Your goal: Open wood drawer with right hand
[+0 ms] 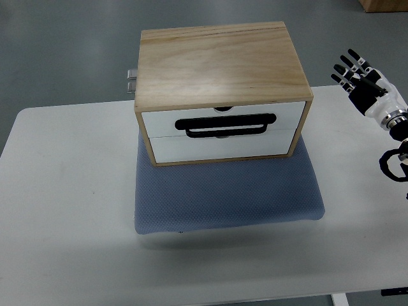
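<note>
White worktop (64, 191) carried a blue mat (229, 197) bearing the wood drawer box (220, 70) toward its far edge, handle (226, 124) running left–right, while the right hand (363, 80), fingers spread and empty, hovered well apart at the right edge.

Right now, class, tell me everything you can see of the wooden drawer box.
The wooden drawer box is light, plain-grained wood with two white drawer fronts, both shut. A black loop handle lies across the seam between them. The box sits upright at the back of a blue-grey mat on the white table. Nothing else touches it.
</note>
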Robot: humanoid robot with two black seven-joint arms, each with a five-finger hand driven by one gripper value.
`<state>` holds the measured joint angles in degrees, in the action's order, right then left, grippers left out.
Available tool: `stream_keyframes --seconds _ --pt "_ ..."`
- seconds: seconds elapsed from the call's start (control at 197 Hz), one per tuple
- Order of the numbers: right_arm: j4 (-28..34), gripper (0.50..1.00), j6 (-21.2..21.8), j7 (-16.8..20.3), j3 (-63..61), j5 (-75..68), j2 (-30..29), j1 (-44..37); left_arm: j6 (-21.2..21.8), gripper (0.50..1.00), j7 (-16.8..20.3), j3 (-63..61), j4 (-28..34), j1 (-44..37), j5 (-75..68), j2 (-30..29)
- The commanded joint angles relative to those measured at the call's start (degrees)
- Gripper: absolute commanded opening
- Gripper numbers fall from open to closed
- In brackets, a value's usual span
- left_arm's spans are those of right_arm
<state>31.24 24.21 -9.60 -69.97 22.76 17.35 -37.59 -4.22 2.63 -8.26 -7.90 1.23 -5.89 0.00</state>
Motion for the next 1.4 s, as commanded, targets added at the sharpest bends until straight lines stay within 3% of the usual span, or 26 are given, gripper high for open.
stream_keyframes --seconds 0.0,0.72,0.862,1.05,1.06,1.126,1.131,1.172,1.228,1.233,1.284,1.349,1.355,1.395 --pt "0.14 0.954 0.4 0.11 0.01 0.0 0.14 -0.03 0.0 1.0 0.0 0.0 -0.01 0.0 0.0 0.0" --pt "0.31 0.954 0.66 0.02 0.27 -0.09 1.1 -0.2 0.0 1.0 0.0 0.0 -0.01 0.0 0.0 0.0" --pt "0.66 0.954 1.01 -0.33 2.03 -1.14 3.48 -0.47 0.0 1.0 0.0 0.0 -0.01 0.0 0.0 0.0" --pt "3.21 0.954 0.93 -0.6 10.12 -6.33 7.43 -2.4 0.0 1.0 0.0 0.0 -0.01 0.0 0.0 0.0" --pt "4.79 0.954 0.84 -0.6 15.38 -11.59 10.24 -3.37 0.0 1.0 0.0 0.0 -0.01 0.0 0.0 0.0" --pt "5.15 0.954 0.84 -0.6 16.53 -12.48 10.68 -3.72 0.0 1.0 0.0 0.0 -0.01 0.0 0.0 0.0" --pt "6.36 0.954 0.92 -0.6 21.67 -16.57 13.12 -5.29 0.0 1.0 0.0 0.0 -0.01 0.0 0.0 0.0" --pt "7.34 0.954 1.01 -0.6 26.36 -19.42 15.25 -6.88 0.0 1.0 0.0 0.0 -0.01 0.0 0.0 0.0" --pt "7.34 0.954 1.01 -0.6 26.38 -19.42 15.25 -6.88 0.0 1.0 0.0 0.0 -0.01 0.0 0.0 0.0" --pt "8.82 0.954 1.1 -0.94 32.03 -22.47 17.95 -8.8 0.0 1.0 0.0 0.0 -0.01 0.0 0.0 0.0" --pt "10.77 0.954 1.28 -2.17 37.18 -25.04 20.61 -11.01 0.0 1.0 0.0 0.0 -0.01 0.0 0.0 0.0" --pt "11.03 0.954 1.45 -2.44 38.24 -25.49 21.06 -11.45 0.0 1.0 0.0 0.0 -0.01 0.0 0.0 0.0" --pt "12.78 0.954 2.32 -4.7 43.38 -26.62 23.32 -13.54 0.0 1.0 0.0 0.0 -0.01 0.0 0.0 0.0" --pt "13.5 0.954 2.77 -5.78 45.36 -26.72 24.22 -14.53 0.0 1.0 0.0 0.0 -0.01 0.0 0.0 0.0"
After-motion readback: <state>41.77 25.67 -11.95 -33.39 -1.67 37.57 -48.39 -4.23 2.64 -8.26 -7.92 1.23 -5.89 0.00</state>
